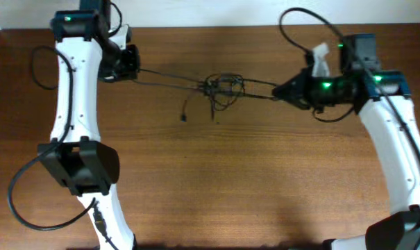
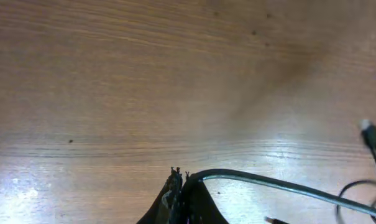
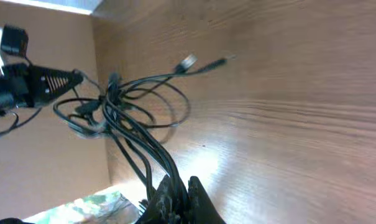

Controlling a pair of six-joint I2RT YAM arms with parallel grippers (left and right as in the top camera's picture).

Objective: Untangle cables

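- You are at the pull-apart step, as I judge it: your left gripper point(image 1: 135, 69) is pressed shut on a strand, and your right gripper point(image 1: 279, 91) pinches a bundle of strands.
- The cables point(image 1: 221, 86) stretch between the two grippers over the far half of the table point(image 1: 230, 180), with the knot point(image 1: 220, 85) midway.
- Next, slacken the line and work a free plug point(image 1: 184, 117) out of the loops; pulling harder would likely tighten it.
- Count: two grippers and one knot. Two plugs point(image 3: 188, 60) show in the right wrist view. The strands cross too much to count.
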